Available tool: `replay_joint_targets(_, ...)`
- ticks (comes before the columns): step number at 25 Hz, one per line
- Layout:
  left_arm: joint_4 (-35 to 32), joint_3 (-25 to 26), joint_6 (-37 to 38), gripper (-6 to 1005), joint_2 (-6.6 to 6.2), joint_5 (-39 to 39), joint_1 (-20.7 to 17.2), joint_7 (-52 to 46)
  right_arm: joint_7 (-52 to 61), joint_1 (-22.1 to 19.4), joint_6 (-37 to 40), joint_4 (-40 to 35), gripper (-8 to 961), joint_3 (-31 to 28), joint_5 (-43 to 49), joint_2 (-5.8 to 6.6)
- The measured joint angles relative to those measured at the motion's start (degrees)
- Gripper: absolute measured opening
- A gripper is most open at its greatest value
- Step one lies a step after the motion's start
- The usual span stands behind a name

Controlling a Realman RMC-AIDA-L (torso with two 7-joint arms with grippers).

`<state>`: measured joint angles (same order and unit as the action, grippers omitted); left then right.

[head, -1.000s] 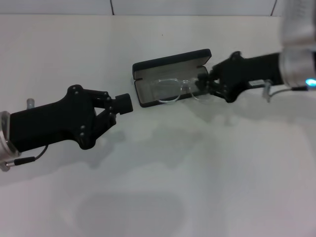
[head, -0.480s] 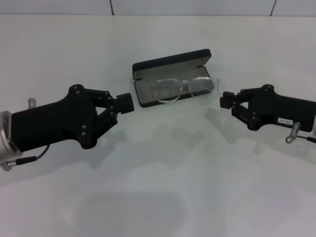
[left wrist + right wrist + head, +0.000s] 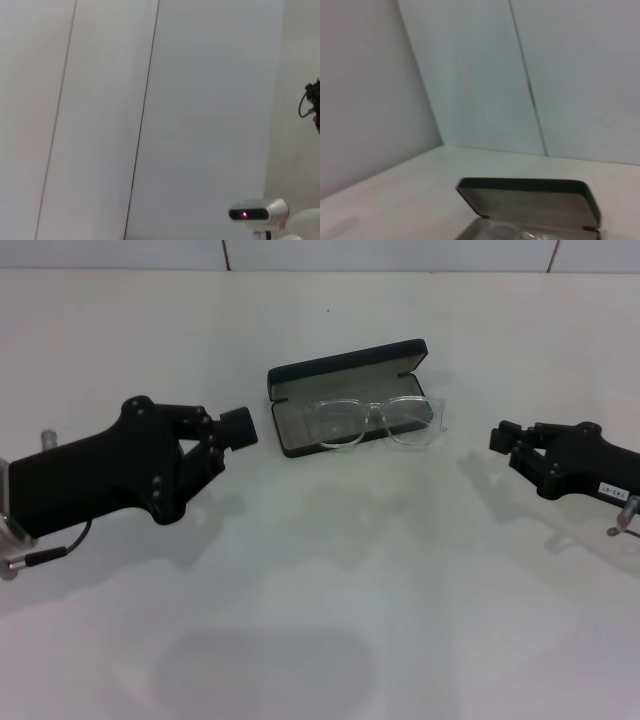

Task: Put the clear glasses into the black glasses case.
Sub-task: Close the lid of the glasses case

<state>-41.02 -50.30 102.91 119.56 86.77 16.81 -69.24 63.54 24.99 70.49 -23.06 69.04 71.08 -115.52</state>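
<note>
Black glasses case (image 3: 345, 400): rigid rectangular shell with rounded corners, matte black outside, grey lining inside; lies open on the white counter (image 3: 330, 620), lid tilted back toward the far wall. The right wrist view shows the raised lid (image 3: 530, 200) with its grey inner face.

Clear glasses (image 3: 375, 422): colourless transparent plastic frame, thin and glossy, with clear lenses. They rest across the tray's front edge, one lens over the grey lining, the other reaching past the case's right end over the counter. Not fully inside.

Left gripper (image 3: 238, 427): black angular body; jaws pressed together, empty, tip just beside the case's left end without touching it. Compared with half a second ago it sits slightly higher and farther left in the head view.

Right gripper (image 3: 500, 436): black, same build; jaws look drawn together and hold nothing, though this is hard to judge. It now lies well apart from the case, having pulled back rightward from its earlier spot near the glasses. The glasses and case are unmoved.
</note>
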Motion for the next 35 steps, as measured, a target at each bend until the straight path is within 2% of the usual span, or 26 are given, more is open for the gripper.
replay_joint_targets(7, 0.5, 0.1, -1.3, 39, -0.07, -0.9, 0.7, 0.9, -0.4, 1.2, -7.8, -0.4, 108, 0.6, 0.6, 0.15)
replay_joint_targets(14, 0.5, 0.6, -2.9, 39, -0.13, -0.9, 1.4, 0.9, 0.5, 5.6, -12.5, 0.0, 108, 5.1, 5.4, -0.31)
replay_joint_targets(22, 0.5, 0.7, -4.4, 39, -0.1, -0.9, 2.3, 0.9, 1.7, 7.9, -13.5, -0.3, 107, 6.3, 5.7, -0.4)
replay_joint_targets(28, 0.5, 0.6, -4.6, 39, -0.12, -1.9, 2.9, 0.9, 4.5, 10.9, -14.6, 0.0, 107, 10.2, 5.7, -0.33)
replay_joint_targets(35, 0.5, 0.6, -5.2, 39, -0.12, -2.4, 3.4, 0.9, 4.7, 12.7, -18.1, 0.0, 107, 10.5, 5.6, -0.4)
